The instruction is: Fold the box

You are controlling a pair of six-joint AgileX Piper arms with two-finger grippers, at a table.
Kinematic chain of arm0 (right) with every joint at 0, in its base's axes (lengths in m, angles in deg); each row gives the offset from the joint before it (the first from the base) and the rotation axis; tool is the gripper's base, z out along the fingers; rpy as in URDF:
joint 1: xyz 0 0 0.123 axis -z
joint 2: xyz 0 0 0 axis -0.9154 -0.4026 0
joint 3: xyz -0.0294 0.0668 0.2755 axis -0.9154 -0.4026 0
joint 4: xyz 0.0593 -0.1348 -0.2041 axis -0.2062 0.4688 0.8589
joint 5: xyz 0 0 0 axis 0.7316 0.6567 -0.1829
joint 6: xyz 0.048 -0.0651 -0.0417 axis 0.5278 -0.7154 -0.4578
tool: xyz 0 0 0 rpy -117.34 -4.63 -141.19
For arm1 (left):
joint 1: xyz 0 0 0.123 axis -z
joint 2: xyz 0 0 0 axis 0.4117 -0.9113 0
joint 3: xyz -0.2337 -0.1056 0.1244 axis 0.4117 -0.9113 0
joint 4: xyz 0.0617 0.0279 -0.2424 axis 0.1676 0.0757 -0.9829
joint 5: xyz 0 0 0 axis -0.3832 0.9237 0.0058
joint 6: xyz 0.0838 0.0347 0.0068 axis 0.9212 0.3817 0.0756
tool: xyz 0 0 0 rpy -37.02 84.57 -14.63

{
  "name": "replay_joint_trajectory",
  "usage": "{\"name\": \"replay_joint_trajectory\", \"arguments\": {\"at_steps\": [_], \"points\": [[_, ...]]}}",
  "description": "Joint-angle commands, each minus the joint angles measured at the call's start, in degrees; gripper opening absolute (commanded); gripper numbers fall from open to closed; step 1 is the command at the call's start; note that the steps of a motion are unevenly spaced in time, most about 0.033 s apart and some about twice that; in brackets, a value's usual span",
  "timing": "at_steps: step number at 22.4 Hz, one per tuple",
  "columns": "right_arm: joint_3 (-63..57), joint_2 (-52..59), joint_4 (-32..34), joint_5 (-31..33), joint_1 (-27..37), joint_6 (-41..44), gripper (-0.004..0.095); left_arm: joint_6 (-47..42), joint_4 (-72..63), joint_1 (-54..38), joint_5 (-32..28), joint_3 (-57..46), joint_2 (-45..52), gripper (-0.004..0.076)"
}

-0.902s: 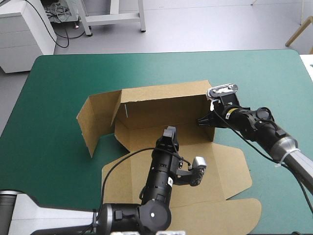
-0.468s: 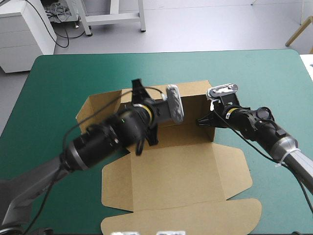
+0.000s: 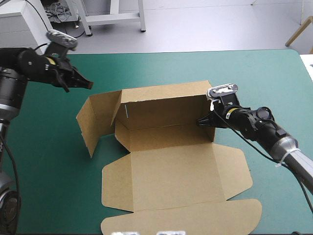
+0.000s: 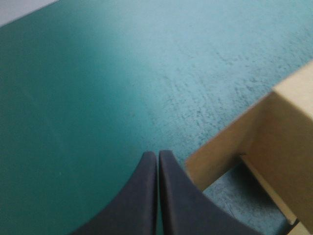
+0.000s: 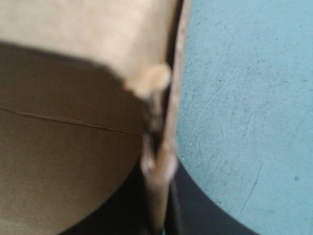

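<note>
on box right wall — right gripper clamped; left gripper closed

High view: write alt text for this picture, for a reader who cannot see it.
A brown box lies half folded on a teal-green table, back wall raised and front panels flat. The right gripper pinches its right wall; the left gripper, shut, hovers clear of the box near the table's far left corner.

Left gripper swung from over box lid, across raised back wall, out to bench far-left corner; now clear of box, beyond left flap.
</note>
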Motion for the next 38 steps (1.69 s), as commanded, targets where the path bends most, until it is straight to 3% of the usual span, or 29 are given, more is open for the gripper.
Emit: {"name": "replay_joint_trajectory", "arguments": {"at_steps": [1, 6, 13, 16, 20, 26, 30, 38], "points": [[1.9, 1.8, -0.3, -1.5, 0.4, 0.0, -0.0019, -0.5, -10.8, -10.4, -3.8, -2.2, 2.4, -0.001], [1.9, 1.8, 0.1, -1.0, 0.4, 0.0, -0.0019, 3.4, -34.6, -31.7, -4.5, -18.1, 2.4, -0.001], [3.8, 1.8, 0.3, 3.7, 0.5, 2.9, -0.0019, 4.6, -42.8, -41.0, -12.4, -35.5, 2.4, -0.001], [11.7, 1.8, 0.5, 12.0, 0.8, 4.4, -0.0019, 4.6, -42.8, -41.0, -15.5, -39.2, 2.4, -0.001], [22.6, 1.8, 0.5, 26.3, 0.8, 6.8, -0.0018, 4.6, -43.8, -41.0, -15.5, -39.3, 2.4, -0.001], [27.3, 1.8, 0.3, 44.2, 0.8, 8.3, -0.0018, 4.6, -45.5, -41.0, -15.2, -39.3, 2.4, -0.001], [21.5, 1.8, -2.9, 44.1, 0.8, 8.5, -0.0018, 4.6, -46.4, -41.0, -13.9, -39.3, 2.4, -0.001], [15.4, 1.7, -0.8, 40.2, 0.8, 8.8, -0.0018, 4.6, -46.5, -41.0, -13.9, -39.3, 2.4, -0.001]]}}
